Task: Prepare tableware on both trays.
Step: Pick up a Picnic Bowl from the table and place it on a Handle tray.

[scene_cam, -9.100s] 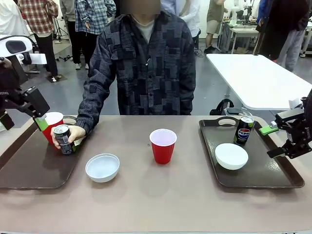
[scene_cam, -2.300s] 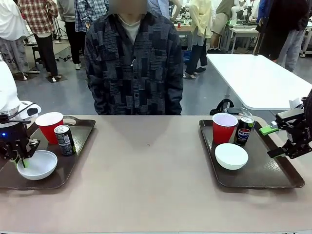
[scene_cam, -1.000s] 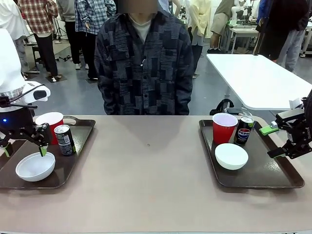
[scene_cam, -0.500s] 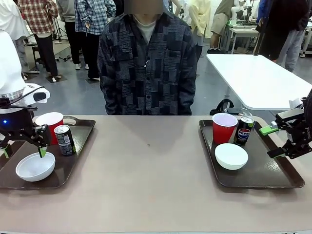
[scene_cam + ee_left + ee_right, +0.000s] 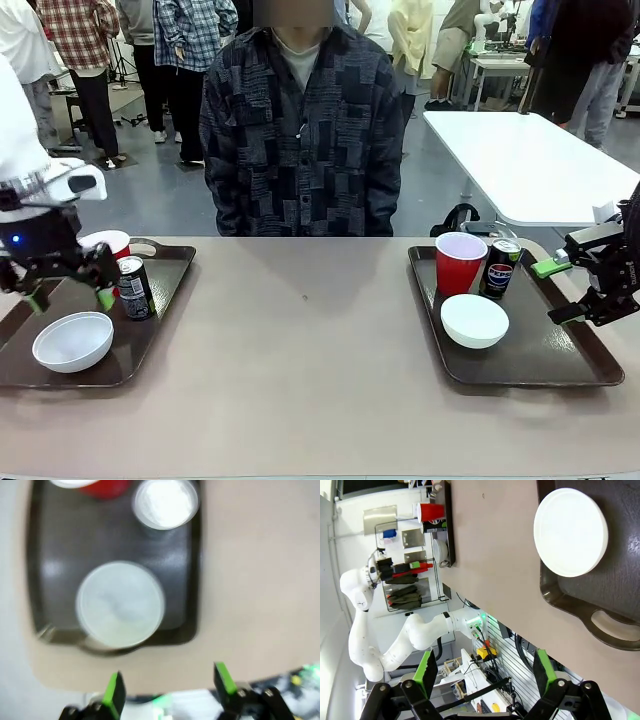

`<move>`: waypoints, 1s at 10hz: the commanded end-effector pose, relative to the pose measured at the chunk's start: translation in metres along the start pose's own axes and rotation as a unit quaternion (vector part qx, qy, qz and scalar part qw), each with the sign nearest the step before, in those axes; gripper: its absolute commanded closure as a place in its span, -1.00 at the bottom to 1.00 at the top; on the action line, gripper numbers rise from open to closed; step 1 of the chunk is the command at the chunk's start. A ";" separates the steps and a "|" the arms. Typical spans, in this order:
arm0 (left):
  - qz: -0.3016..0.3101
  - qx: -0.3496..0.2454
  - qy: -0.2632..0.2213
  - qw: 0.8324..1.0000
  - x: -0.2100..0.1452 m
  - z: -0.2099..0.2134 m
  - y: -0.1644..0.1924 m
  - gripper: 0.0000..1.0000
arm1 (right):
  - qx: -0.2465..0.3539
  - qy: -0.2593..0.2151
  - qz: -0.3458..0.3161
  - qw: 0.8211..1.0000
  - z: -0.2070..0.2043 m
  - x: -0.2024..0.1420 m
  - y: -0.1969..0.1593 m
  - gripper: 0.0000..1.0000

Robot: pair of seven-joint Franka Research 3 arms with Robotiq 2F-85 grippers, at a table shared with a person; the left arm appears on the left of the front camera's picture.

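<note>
On the left tray (image 5: 150,340) sit a white bowl (image 5: 72,342), a dark can (image 5: 133,288) and a red cup (image 5: 108,243) that is partly behind my left gripper (image 5: 70,296). That gripper hangs open and empty above the bowl. The blurred left wrist view looks down on the bowl (image 5: 120,604), the can's top (image 5: 165,502), the cup (image 5: 100,486) and the tray (image 5: 55,565), past the gripper (image 5: 170,684). The right tray (image 5: 540,360) carries a red cup (image 5: 459,263), a Pepsi can (image 5: 499,268) and a bowl (image 5: 474,320). My right gripper (image 5: 558,290) stands open at that tray's right rim, apart from them.
A person stands at the table's far side, hands off the table. The brown tabletop (image 5: 310,350) lies bare between the trays. The right wrist view shows the right bowl (image 5: 571,532) on its tray (image 5: 620,580), beyond my open gripper (image 5: 484,667).
My left gripper has lifted away from the bowl's rim and shifted slightly right; the bowl stays on the left tray. The right arm has not moved.
</note>
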State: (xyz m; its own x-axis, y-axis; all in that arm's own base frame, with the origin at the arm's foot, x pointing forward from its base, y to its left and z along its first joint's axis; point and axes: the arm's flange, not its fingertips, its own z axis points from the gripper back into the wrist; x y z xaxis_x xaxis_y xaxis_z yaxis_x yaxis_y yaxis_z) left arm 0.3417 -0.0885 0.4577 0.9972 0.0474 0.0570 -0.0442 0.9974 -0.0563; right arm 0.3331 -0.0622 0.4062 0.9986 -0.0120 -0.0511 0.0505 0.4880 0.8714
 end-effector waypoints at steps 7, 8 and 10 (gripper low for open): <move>-0.005 -0.560 -0.101 0.823 -0.052 0.015 0.109 -0.85 | 0.008 0.001 0.004 1.000 0.000 -0.001 0.001 -1.00; 0.000 -0.545 -0.071 0.836 -0.061 0.018 0.112 -0.85 | 0.008 0.001 0.004 1.000 0.000 -0.001 0.001 -1.00; 0.024 -0.492 0.017 0.870 -0.056 0.006 0.126 -0.85 | 0.008 0.001 0.004 1.000 0.000 -0.001 0.001 -1.00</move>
State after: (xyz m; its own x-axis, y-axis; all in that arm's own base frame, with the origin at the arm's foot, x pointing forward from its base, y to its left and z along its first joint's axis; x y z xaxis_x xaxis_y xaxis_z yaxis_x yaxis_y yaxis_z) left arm 0.3137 0.0499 0.4837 0.9914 0.1062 0.0763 0.0330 0.3618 -0.9317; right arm 0.3330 -0.0623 0.4061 0.9986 -0.0120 -0.0519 0.0512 0.4880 0.8714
